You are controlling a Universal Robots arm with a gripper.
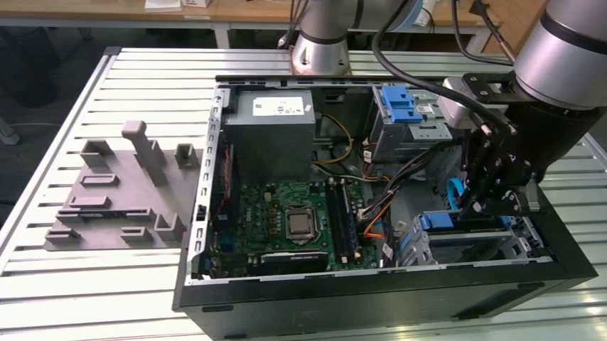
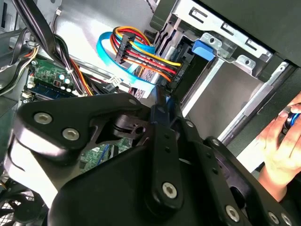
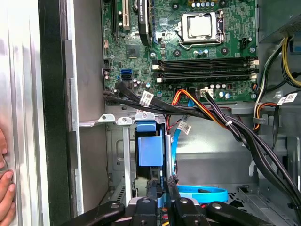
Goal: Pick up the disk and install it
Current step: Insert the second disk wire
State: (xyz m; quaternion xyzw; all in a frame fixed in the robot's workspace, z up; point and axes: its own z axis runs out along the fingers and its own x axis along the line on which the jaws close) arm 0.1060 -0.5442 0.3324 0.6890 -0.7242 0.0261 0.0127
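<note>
Open computer case (image 1: 379, 298) on slatted table (image 1: 57, 298). Gripper (image 3: 161, 187) down beside drive cage (image 3: 123, 155); fingers narrow, not holding the disk (image 3: 161, 202), its wide blue tabs visible. Blue cable (image 3: 202, 193) and wire bundle (image 3: 225, 125) crowd close.

One computer case (image 1: 379, 298); one motherboard (image 1: 284, 220); one grey foam tray (image 1: 114, 192); one hand (image 2: 280, 146)

Silver-grey tube arm (image 1: 569, 50) with black cables; black linked gripper (image 1: 493, 202) studded with silver screws (image 2: 169, 189); round silver base (image 1: 320, 53).
</note>
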